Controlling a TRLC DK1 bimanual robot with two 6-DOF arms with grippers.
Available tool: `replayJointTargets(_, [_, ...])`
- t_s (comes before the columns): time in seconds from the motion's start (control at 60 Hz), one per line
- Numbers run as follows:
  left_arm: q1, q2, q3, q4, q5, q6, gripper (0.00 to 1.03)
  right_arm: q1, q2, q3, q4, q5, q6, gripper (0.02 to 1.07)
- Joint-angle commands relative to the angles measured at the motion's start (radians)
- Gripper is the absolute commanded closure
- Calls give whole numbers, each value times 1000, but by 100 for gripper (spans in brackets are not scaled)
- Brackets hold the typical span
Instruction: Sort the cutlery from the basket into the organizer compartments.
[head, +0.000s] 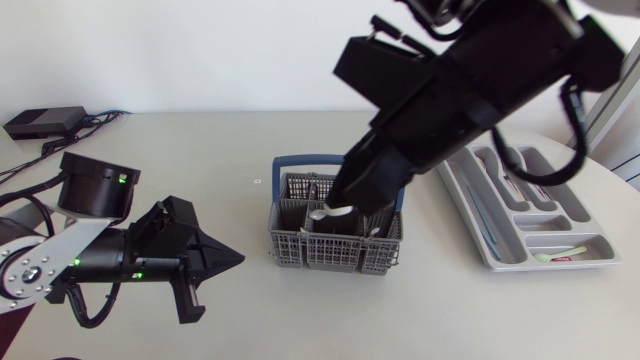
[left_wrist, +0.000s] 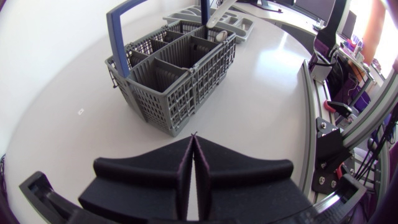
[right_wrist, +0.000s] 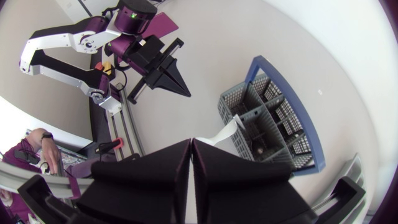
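Head view: right gripper (head: 342, 207) is up above the basket (head: 300, 250), pinched on a pale cutlery piece (head: 328, 214). Reads as the carry step (piece already lifted clear). Organizer (head: 468, 215) is near, on the basket's right, with some pieces (head: 560, 257) already in it. Left gripper (head: 225, 258) sits near the basket's other side, not touching. Black box (head: 45, 121) at the far corner is no obstacle.

Left wrist view: fingers pressed together, nothing held. Basket ahead, organizer beyond it.

Right wrist view: fingers clamped narrow on the flat handle, which pokes out ahead over the basket.

Next, probably: carry the piece to the matching compartment. Can't tell the piece type.
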Motion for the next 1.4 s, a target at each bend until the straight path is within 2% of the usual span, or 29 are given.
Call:
replayJointTargets(0.0, [-7, -21, -8, -10, 8, -2, 100, -41, -73, -8, -62, -5, -17, 101])
replayJointTargets(0.267, [-18, -16, 15, -18, 2, -13, 100, -246, -248, -133, -225, 49, -87, 101])
replayJointTargets(0.417, [-44, -15, 39, -20, -16, -27, 100, -418, -343, -236, -243, 167, -140, 101])
replayJointTargets(0.5, [-69, -12, 56, -20, -29, -41, 100, -535, -377, -304, -220, 187, -192, 101])
replayJointTargets(0.583, [-92, 10, 84, -20, -35, -53, 100, -651, -421, -397, -130, 241, -236, 101])
replayJointTargets(0.65, [-113, 39, 114, -18, -53, -59, 100, -736, -441, -489, -30, 330, -267, 101])
replayJointTargets(0.717, [-129, 63, 142, -18, -59, -70, 100, -817, -446, -557, 51, 359, -305, 101])
replayJointTargets(0.933, [-211, 125, 226, -18, -116, -108, 100, -1073, -355, -681, 300, 360, -403, 101])
replayJointTargets(1.383, [-310, 197, 335, -58, -205, -146, 100, -1279, -38, -739, 631, 354, -420, 101])
